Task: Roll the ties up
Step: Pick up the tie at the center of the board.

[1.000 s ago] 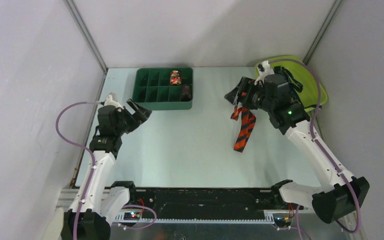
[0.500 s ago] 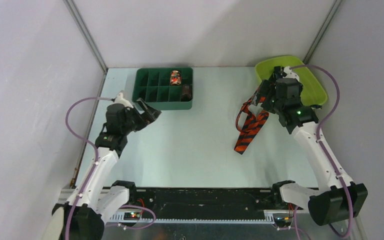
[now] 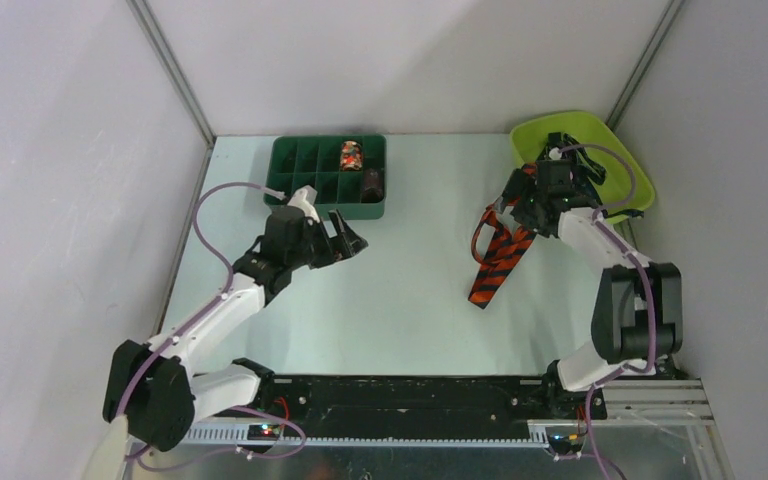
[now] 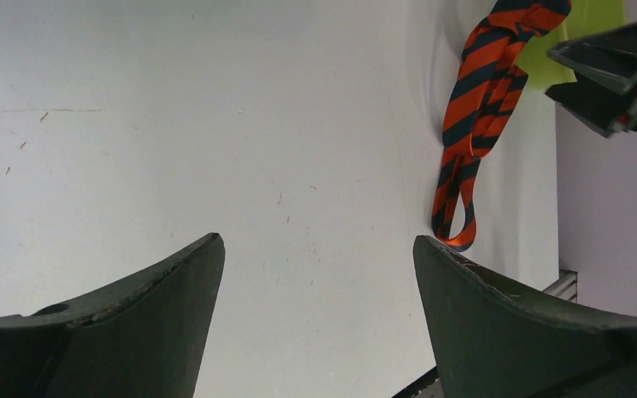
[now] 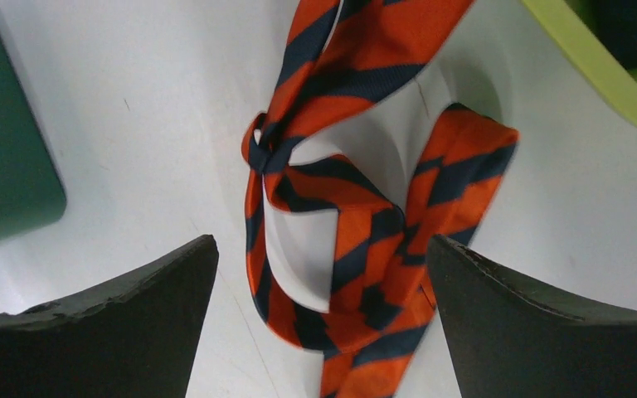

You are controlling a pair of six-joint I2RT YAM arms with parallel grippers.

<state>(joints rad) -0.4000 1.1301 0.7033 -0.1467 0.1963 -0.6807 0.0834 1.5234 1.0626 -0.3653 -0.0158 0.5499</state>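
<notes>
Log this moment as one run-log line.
left fingers: open, empty, above table | right fingers: open, over striped tie | striped tie: loosely folded on table, not rolled | green tray: two rolls inside

Tie (image 3: 493,270) on table (image 3: 390,290) right of centre, tub (image 3: 600,125) just behind it; divided tray (image 3: 325,211) back left

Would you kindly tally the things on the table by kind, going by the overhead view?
Loose orange-and-black striped tie: 1
Small rolls: 2 (red patterned roll, dark roll)
Containers: 2 (green divided tray, lime bin)
Total: 5
</notes>
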